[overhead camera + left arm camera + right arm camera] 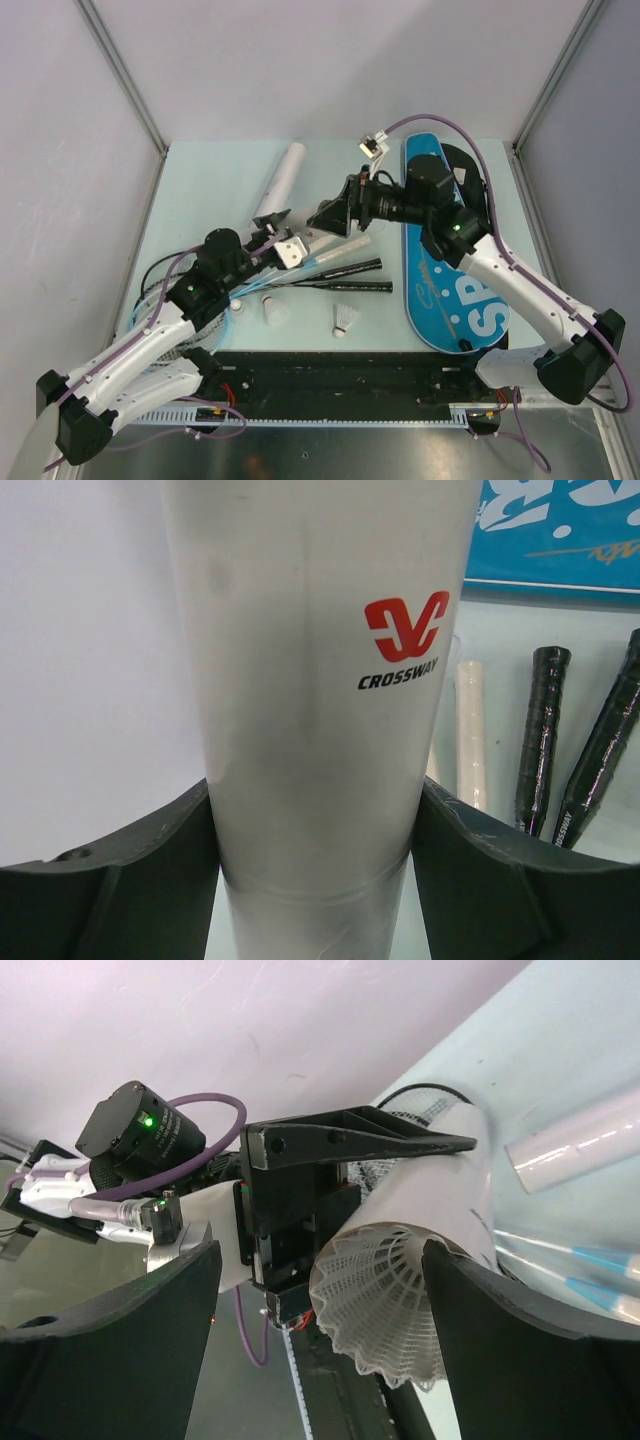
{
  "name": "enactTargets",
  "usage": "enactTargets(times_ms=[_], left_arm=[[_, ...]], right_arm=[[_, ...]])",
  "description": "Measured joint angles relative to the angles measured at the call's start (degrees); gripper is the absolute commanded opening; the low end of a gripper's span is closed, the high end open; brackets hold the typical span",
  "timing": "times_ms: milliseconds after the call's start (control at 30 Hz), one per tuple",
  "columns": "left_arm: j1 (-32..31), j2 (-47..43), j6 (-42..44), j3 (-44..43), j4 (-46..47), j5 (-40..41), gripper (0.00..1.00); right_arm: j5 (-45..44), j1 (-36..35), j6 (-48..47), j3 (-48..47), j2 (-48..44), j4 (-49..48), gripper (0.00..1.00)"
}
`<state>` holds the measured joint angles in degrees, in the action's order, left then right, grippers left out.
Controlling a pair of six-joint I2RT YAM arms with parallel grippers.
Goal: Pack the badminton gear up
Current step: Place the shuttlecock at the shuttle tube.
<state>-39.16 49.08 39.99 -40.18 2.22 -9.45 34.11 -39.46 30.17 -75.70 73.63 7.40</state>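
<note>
My left gripper point(315, 825): jaws closed onto a white tube point(310, 710) marked CROSSWAY, one finger pressed to each side. In the top view it sits left of centre. A second tube point(282, 178) lies above it on the table. Racket handles point(350, 267) at centre, with loose shuttlecocks point(345, 320) below them. My right gripper point(322, 1270): jaws wide apart, with a shuttlecock point(385, 1295) between them at the held tube's mouth, its skirt against one finger only. Bag point(445, 295) at right.
</note>
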Motion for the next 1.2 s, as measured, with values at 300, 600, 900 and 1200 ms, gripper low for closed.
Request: enactTargets(times_ms=[300, 600, 900, 1200], left_arm=[[-0.17, 0.04, -0.07, 0.00, -2.64, 1.68, 0.22], [-0.90, 3.28, -1.64, -0.42, 0.42, 9.77, 0.21], [-0.92, 3.41, -2.05, -0.44, 1.53, 12.94, 0.22], [-0.92, 3.39, -1.88, -0.44, 1.42, 9.60, 0.21]], right_arm=[[-6.69, -4.68, 8.15, 6.10, 1.16, -10.71, 0.87], [-7.56, 7.85, 11.19, 11.41, -11.98, -12.02, 0.97], [-9.35, 17.20, 2.14, 11.41, -10.21, -9.03, 0.80], [0.55, 15.21, -1.77, 13.03, -2.27, -8.48, 0.87]])
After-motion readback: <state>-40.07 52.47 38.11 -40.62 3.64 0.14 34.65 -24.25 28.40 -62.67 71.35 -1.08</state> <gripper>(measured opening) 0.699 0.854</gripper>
